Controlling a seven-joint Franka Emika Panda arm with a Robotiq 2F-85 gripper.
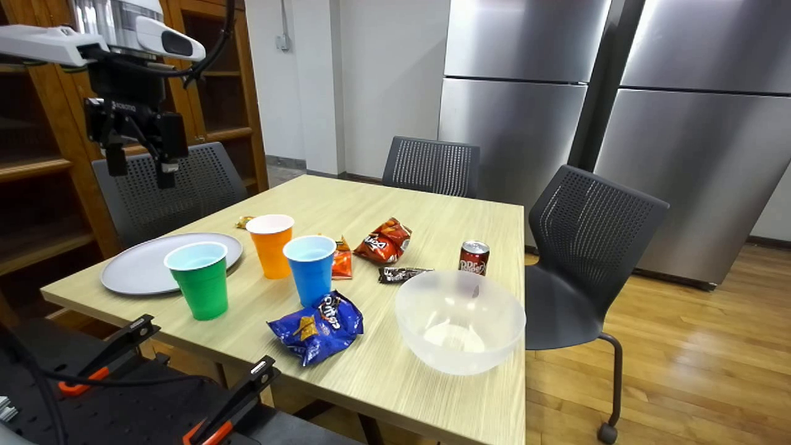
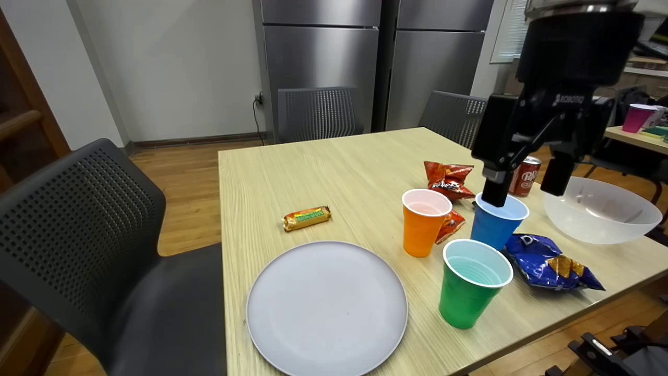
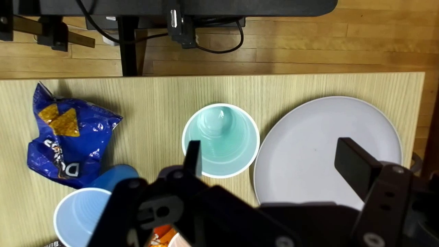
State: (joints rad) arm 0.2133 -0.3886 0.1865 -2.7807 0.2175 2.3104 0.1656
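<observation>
Hand poised high over the worktop, nothing held.
It is spread wide, and clearance is given above the rim of the green cup, presumably so that it is not knocked. That cup is stood mouth up just beside the plate, steadied, it seems, by its base; the blue chip bag, likely too soft to stand, is laid beside the blue cup.

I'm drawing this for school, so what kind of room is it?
Probably a break room or shared kitchen: tall steel-coloured fridges stand beyond a table with chairs around it, and a soda can sits on the table.
</observation>
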